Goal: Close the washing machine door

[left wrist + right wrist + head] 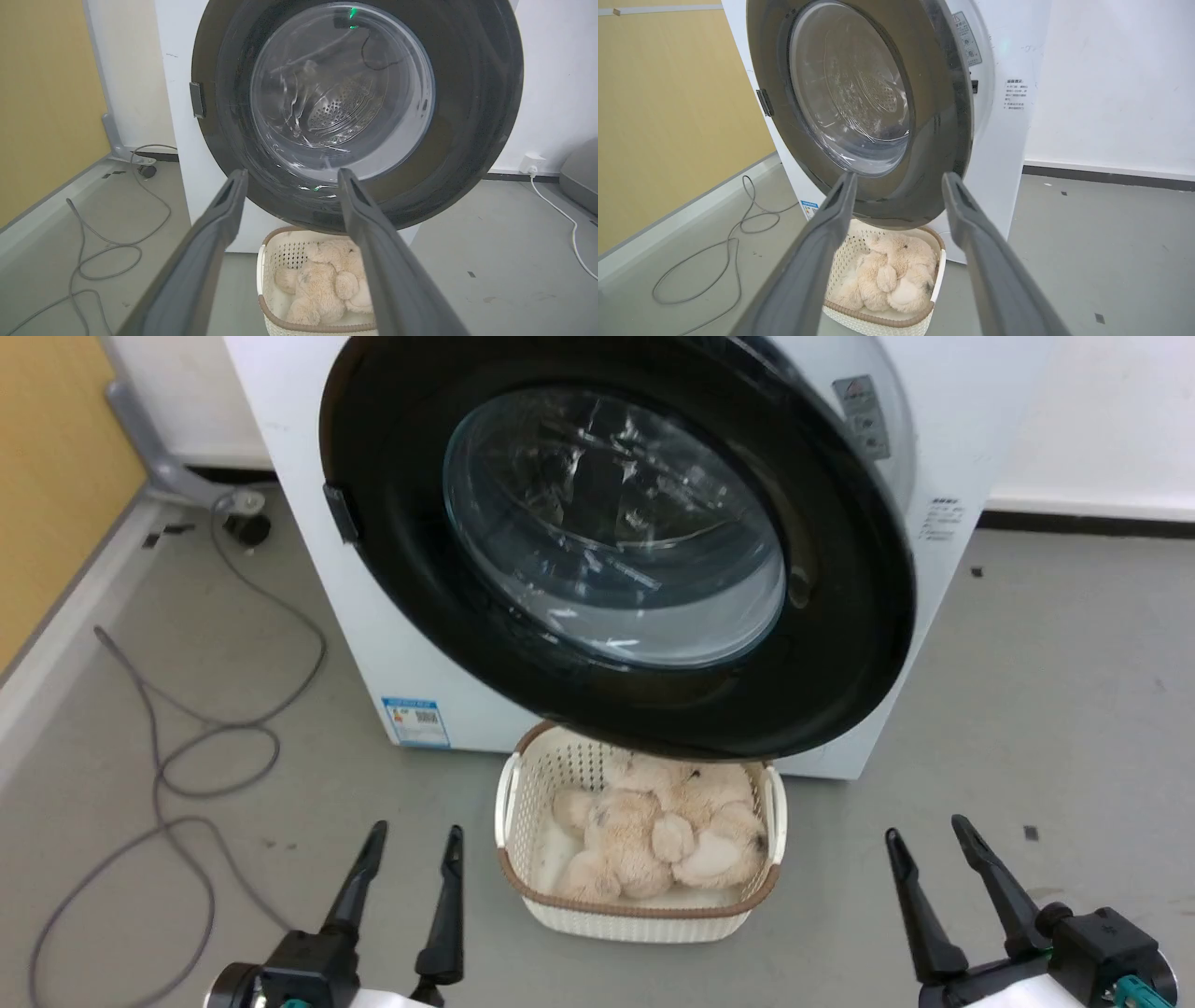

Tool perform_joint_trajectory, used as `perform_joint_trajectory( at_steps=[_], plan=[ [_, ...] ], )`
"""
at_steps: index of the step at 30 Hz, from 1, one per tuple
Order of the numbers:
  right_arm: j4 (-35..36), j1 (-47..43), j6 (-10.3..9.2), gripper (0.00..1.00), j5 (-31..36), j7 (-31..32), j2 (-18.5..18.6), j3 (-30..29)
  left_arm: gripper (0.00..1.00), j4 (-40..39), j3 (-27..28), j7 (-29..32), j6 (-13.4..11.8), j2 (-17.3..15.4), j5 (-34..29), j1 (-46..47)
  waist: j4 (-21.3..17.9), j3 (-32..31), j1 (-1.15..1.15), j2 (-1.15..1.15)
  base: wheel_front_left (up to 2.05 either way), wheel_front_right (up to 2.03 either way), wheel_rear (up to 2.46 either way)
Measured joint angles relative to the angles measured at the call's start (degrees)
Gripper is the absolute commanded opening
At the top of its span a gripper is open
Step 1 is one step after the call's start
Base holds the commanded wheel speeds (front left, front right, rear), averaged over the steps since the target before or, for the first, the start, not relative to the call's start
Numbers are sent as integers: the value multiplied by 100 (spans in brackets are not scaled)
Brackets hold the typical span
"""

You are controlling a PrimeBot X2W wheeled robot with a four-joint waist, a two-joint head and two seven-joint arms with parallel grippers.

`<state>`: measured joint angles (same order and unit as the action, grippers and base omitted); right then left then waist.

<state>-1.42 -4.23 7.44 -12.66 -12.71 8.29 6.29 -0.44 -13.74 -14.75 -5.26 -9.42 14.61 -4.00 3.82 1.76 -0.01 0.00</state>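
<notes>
In the upper middle of the head view, the washing machine door (616,551) stands partly swung out from the white washing machine (373,616). Its left edge, with a small hinge, sits close to the cabinet, and its right edge stands away from it. Through the clear bowl, the left wrist view shows the holes of the steel drum (341,105). The door's lower rim hangs over a white laundry basket (504,803) on the grey floor, with a beige plush toy (653,840) lying in it.

At the lower left, the left gripper (416,829) has its two dark fingers spread, holding nothing. At the lower right, the right gripper (926,829) is spread too and empty. Both are well apart from the door and point up the frame toward it. A grey cable (187,747) loops across the floor at the left, and a blue sticker (415,721) sits low on the machine's front.
</notes>
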Motion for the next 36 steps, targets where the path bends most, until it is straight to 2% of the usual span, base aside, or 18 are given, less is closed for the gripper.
perform_joint_trajectory(
  at_steps=[1, 5, 11, 20, 21, 22, 23, 31, 36],
  plan=[
    [11, 4, 0, 0, -2, 1, 8, 14, 100, -4, 4, 0, 38, 31, -37, 2, 21, 44, 0, 0, 0, 0, 0],
    [124, 172, 0, 0, -10, 8, 121, 101, 100, -11, 18, 0, 149, 168, -168, 68, 119, 275, 0, 0, 0, 0, 0],
    [221, 825, 0, 0, -74, 242, 533, 361, 100, -66, 55, 0, 278, 336, -292, 318, 275, 679, 0, 0, 0, 0, 0],
    [-68, 2466, 1, 0, -756, 621, 1637, 651, 100, -42, 45, 0, 465, 517, -415, 685, 626, 1450, 1, 0, 0, 0, 0],
    [-226, 2790, 0, 0, -940, 665, 1869, 650, 100, -27, 45, 0, 492, 537, -442, 778, 719, 1583, 1, 0, 0, 0, 0],
    [-226, 2790, 0, 0, -940, 665, 1869, 650, 100, -27, 45, 0, 492, 537, -442, 778, 719, 1583, 1, 0, 0, 0, 0],
    [-568, 3261, 9, 0, -1203, 782, 2228, 638, 100, -42, 36, 0, 492, 584, -445, 905, 891, 1813, 1, 0, 0, 0, 0],
    [-1321, 4101, 15, 0, -1636, 1012, 2607, 636, 100, -85, -31, 0, 494, 638, -487, 1012, 1142, 2156, 1, 0, 0, 0, 0],
    [-1898, 4707, 14, 0, -1860, 1017, 2661, 633, 100, -79, -36, 0, 493, 643, -487, 1070, 1234, 2286, 1, 0, 0, 0, 0]
  ],
)
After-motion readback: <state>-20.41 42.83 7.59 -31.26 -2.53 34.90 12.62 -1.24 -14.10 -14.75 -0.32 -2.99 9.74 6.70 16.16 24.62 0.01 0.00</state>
